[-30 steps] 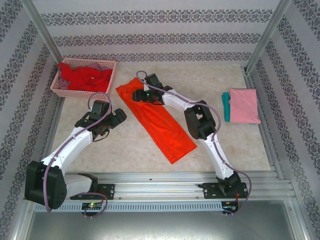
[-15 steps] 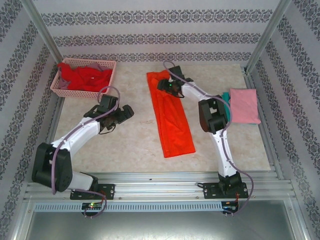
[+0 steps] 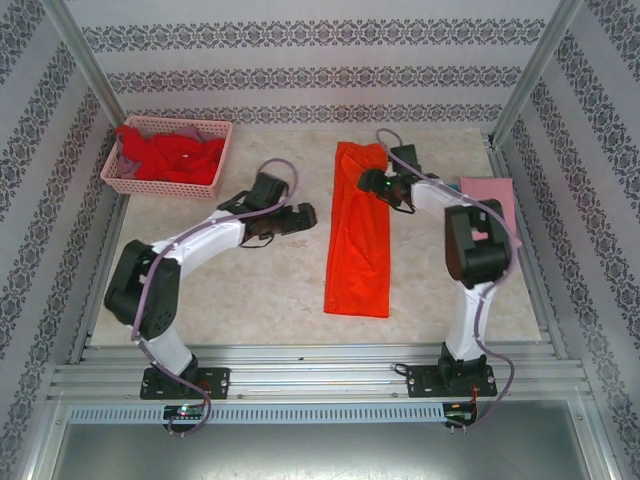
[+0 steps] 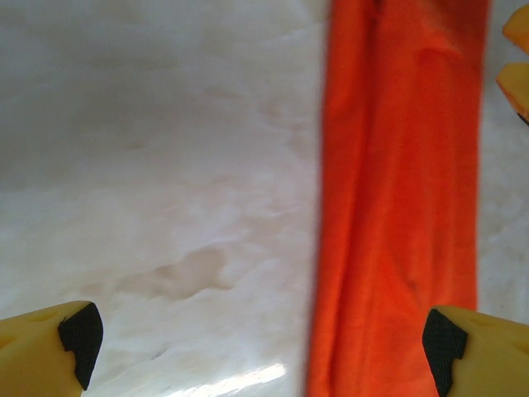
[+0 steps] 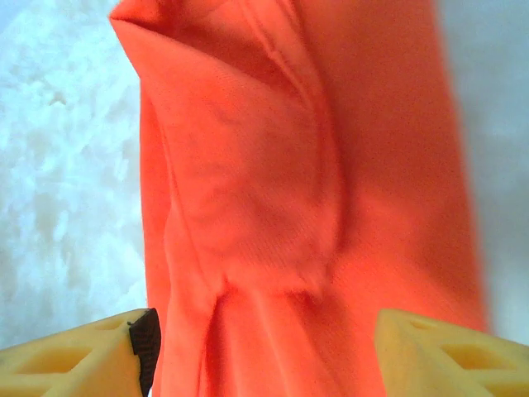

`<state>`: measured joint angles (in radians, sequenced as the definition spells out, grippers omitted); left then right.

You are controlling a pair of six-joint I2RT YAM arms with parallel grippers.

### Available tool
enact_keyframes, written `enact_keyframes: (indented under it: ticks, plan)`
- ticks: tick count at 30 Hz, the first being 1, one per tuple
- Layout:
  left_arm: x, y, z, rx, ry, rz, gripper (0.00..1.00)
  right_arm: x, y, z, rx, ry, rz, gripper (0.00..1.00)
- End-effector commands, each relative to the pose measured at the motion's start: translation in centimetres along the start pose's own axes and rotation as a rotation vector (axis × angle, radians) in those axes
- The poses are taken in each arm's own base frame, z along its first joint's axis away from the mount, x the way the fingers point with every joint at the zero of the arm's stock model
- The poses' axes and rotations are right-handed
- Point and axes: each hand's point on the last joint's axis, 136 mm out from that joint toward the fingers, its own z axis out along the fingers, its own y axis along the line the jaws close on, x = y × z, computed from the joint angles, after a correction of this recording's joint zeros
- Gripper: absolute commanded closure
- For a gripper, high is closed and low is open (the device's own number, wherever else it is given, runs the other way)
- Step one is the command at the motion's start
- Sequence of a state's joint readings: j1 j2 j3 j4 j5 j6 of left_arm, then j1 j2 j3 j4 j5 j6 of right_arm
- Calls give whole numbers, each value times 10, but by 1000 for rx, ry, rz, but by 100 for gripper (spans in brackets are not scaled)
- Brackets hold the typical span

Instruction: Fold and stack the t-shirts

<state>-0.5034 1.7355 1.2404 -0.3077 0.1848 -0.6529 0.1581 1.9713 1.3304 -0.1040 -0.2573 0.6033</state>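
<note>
A bright orange t-shirt, folded into a long narrow strip, lies almost straight from back to front in the middle of the table. My right gripper sits over its upper part. In the right wrist view the right gripper is open, with wrinkled orange cloth lying between the spread fingers. My left gripper hovers just left of the strip. In the left wrist view the left gripper is wide open over bare table, the shirt's edge near its right finger. A folded pink t-shirt lies at the right, partly behind the right arm.
A pink lattice basket at the back left holds crumpled red t-shirts. The marble tabletop is walled in by patterned panels, with a metal rail along the near edge.
The orange shirt's far end has swung right with my right gripper, so the strip now lies nearly straight. My left gripper has moved right, close to the shirt.
</note>
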Motion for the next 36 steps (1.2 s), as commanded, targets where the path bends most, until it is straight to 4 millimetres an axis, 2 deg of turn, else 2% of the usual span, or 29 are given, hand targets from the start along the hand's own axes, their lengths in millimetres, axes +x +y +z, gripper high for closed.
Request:
enact_keyframes:
  ticks: [1, 3, 5, 8, 11, 16, 21, 25, 32, 36]
  plan:
    - [7, -38, 15, 13, 34, 174, 2, -19, -21, -37, -21, -122, 34, 31]
    - [17, -60, 31, 30, 80, 228, 8, -11, -36, -47, -3, -129, 48, 33]
    - [27, -77, 47, 50, 120, 248, 26, -4, -46, -47, 22, -107, 43, 36]
    - [44, -94, 73, 112, 187, 224, 45, 2, -48, -31, 22, -51, 42, 42]
    - [57, -95, 93, 138, 235, 175, 50, 4, -47, -11, 21, -9, 38, 48]
    - [72, -73, 115, 85, 281, 106, 57, 5, -42, 21, 26, 49, 14, 61]
    - [81, -43, 118, 64, 297, 8, 58, 12, -31, 44, 11, 109, -3, 68]
    - [84, -20, 107, 28, 279, -10, 57, 17, -18, 55, -11, 137, -22, 74]
    - [83, 22, 84, -41, 260, -33, 58, 30, 14, 74, -40, 179, -68, 76]
    - [78, 43, 71, -70, 250, -39, 57, 29, 28, 71, -59, 165, -92, 75]
